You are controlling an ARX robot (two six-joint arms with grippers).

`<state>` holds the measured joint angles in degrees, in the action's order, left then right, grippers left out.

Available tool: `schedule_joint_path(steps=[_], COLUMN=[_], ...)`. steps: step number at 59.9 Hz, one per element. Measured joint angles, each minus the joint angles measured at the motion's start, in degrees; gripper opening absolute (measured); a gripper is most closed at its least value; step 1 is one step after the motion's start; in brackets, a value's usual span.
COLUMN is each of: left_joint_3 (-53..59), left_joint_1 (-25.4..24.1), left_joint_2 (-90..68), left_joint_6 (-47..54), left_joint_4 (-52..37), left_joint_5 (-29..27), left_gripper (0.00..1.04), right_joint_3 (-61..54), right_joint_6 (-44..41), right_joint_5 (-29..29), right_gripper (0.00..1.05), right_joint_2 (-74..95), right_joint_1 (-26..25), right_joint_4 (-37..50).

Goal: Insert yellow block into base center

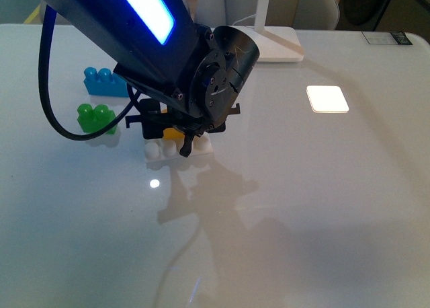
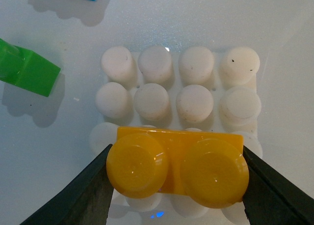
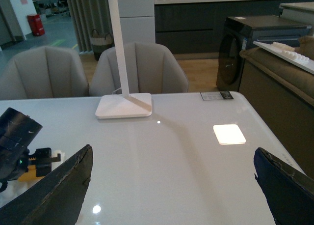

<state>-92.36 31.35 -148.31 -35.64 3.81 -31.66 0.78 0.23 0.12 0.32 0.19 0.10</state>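
Left gripper [image 2: 177, 185]: jaws clamped on the ends of the yellow block [image 2: 176, 161], held over the base [image 2: 196, 95] and covering studs toward one edge, so it looks off centre. Pick-up done. Centring and press-down judged outstanding, though I cannot tell whether it is seated. Right gripper [image 3: 174, 190]: jaws wide, empty, well apart from the base.

No text, brand or number legible from here. Dark card [image 1: 388, 37] at far right corner of tabletop [image 1: 316, 214] carries pale print, too small to read.
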Motion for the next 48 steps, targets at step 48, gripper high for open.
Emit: schedule_joint_path(steps=[48], left_joint_3=[-2.6], left_joint_1=[0.0], left_joint_2=[-2.5], left_joint_6=[0.2], left_joint_4=[4.5], left_joint_5=[-0.5], left_gripper=[0.63], right_joint_3=[0.0], right_joint_6=[0.0], right_joint_5=[0.0], right_gripper=[0.96], right_joint_2=[0.0], right_joint_1=[0.0], right_joint_4=[0.0])
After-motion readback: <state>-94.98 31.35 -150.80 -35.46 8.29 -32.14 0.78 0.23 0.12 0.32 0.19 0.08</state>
